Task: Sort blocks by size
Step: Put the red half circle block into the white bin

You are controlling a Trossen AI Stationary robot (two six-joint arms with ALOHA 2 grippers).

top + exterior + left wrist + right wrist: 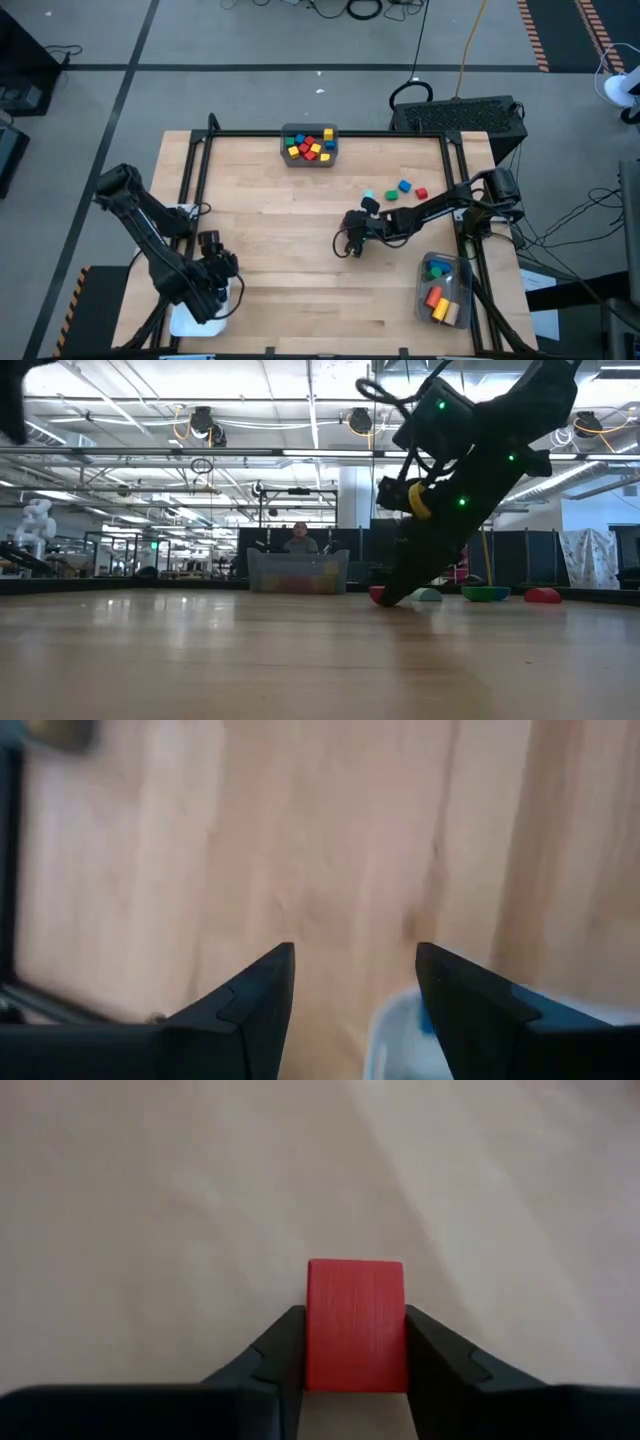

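**Desk:** What sits nearest the front edge of the pale wooden counter (300, 200)?

**Photographer:** The left hand (222, 262), fingers apart and holding nothing, hovers over a white bin (190, 318) at the near-left corner. At the near-right corner a clear bin (445, 292) carries longer orange, yellow, green and blue bars.

**Desk:** And the block being worked?

**Photographer:** A small red block (355, 1323) lies on the counter right of centre, with bare wood open on every side. The right hand (351, 245) reaches down onto it, and the two dark fingers (270, 1355) stand against its opposite sides. The face seen from the wrist is nearly square, so no long axis can be told.

**Desk:** What lies around it?

**Photographer:** Just beyond the right arm, four loose blocks rest well apart from the hand: a cyan piece (368, 194), a green cube, a blue cube (404, 185) and a red cube (421, 193).

**Desk:** Farther back?

**Photographer:** A grey bin (309, 146) stands at the middle of the far edge, filled with small red, yellow and blue blocks. A black frame (330, 133) rims the counter. Past it, a person (298, 539) sits in the room.
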